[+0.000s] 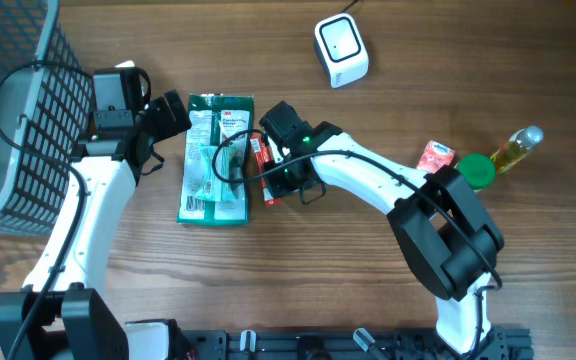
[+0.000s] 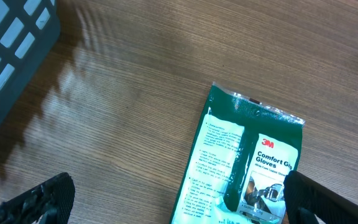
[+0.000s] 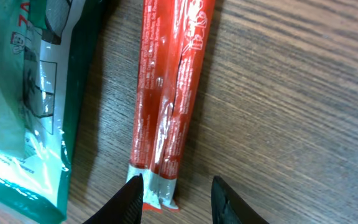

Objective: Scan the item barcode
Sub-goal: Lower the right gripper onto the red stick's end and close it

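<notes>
Overhead, item: the red packet (image 1: 261, 170) lies flat on the table (image 1: 388, 290), just beside the glove pack (image 1: 215, 160) and well apart from the scanner (image 1: 341, 50).
Overhead, right gripper (image 1: 273, 185): low over the packet's end nearest the robot; how the jaws stand is not readable from above.
Overhead, risk: the glove pack lies so close that a finger may catch its edge and drag it along. The carry to the scanner is long, so a weak hold may drop the packet on the way.
Left wrist, left gripper (image 2: 176, 199): spread wide and holding nothing, with the glove pack's top end ahead of it.
Left wrist, risk: this arm sits near the working arm, so a reach inward may bump it or shift the glove pack against the packet.
Right wrist, right gripper (image 3: 176, 199): partly parted, straddling the packet's crimped end, with a gap on one side and no squeeze showing.
Right wrist, risk: only the thin sealed tail lies between the jaws. The slick film may slip out, or the packet may droop and twist. No barcode shows on the upper face, so it may end up turned away from the scanner.
</notes>
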Controlling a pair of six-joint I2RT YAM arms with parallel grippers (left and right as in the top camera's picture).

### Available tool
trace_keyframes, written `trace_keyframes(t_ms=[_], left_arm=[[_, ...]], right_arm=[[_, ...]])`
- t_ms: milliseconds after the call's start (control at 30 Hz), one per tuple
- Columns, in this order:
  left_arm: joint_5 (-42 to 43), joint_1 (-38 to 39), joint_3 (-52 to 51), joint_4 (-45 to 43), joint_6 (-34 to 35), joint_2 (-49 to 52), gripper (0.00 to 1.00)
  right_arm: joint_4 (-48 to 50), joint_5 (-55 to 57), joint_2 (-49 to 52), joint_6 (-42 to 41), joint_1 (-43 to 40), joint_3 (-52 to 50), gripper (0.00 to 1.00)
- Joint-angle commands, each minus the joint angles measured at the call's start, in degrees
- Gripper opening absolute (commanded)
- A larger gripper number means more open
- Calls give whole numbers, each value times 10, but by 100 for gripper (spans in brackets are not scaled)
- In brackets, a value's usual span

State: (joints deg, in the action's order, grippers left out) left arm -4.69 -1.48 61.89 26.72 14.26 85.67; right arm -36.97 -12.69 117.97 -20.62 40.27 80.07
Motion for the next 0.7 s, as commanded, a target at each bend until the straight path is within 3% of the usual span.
trace_keyframes(t_ms=[0,667], left_arm=[[-5,-2,4,-1,-5,-2,100],[-5,-2,4,-2,-5,-2,100]], right_arm=[[0,-17,7,-22,4,-5,36],[0,-16,7,-25,4,-6,36]])
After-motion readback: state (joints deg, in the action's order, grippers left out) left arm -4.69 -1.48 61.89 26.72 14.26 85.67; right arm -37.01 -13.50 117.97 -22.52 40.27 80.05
